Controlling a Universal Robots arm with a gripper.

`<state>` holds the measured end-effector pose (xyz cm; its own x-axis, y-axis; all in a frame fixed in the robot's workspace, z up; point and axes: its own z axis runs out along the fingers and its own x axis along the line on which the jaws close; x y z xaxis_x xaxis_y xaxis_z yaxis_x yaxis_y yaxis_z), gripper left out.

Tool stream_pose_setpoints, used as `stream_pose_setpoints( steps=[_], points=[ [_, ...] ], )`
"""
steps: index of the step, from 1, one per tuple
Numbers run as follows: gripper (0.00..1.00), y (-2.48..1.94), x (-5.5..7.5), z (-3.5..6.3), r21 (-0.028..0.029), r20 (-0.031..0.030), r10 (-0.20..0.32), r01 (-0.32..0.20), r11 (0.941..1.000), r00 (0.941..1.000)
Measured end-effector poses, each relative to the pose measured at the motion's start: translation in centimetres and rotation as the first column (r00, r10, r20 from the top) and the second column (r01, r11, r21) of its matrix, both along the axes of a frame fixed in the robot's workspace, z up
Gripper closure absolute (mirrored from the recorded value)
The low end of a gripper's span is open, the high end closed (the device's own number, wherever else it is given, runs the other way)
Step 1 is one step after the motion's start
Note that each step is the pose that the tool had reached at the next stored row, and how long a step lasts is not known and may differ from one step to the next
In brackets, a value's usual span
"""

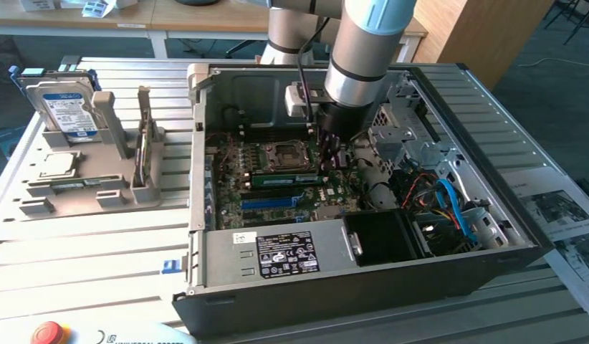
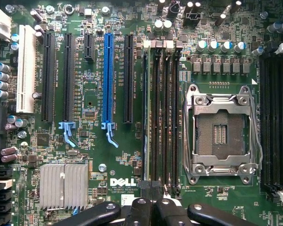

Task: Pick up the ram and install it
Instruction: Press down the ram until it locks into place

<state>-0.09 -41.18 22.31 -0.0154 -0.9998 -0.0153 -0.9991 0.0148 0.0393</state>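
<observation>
The ram point(image 1: 285, 178) is a narrow green stick standing on edge in a memory slot of the motherboard point(image 1: 239, 204), just beside the CPU socket point(image 1: 278, 154). In the wrist view the ram point(image 2: 145, 113) shows edge-on as a thin pale line in the slot nearest the blue slot point(image 2: 108, 80). My gripper point(image 1: 330, 161) reaches down into the open computer case, over the ram's end on the exterior view's right. Its fingers point(image 2: 151, 188) are shut together right at that end of the stick. I see nothing clamped between them.
The CPU socket point(image 2: 220, 132) lies beside empty black memory slots point(image 2: 167, 117). The power supply point(image 1: 285, 254), cables point(image 1: 448, 204) and drive cage point(image 1: 414, 136) crowd the case. Outside it, a grey holder point(image 1: 84, 186) carries a hard drive point(image 1: 67, 107). Papers point(image 1: 562, 208) lie on the exterior view's right.
</observation>
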Motion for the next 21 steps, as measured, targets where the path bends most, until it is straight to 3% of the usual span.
stream_pose_setpoints(
  steps=[10,21],
  points=[
    [0.89,0.01,0.0,0.04,0.001,-0.0004,0.0,0.0,1.0,1.0],
    [0.89,0.0,0.0,1.69,-0.0001,-0.0052,0.0,0.0,1.0,1.0]
  ],
)
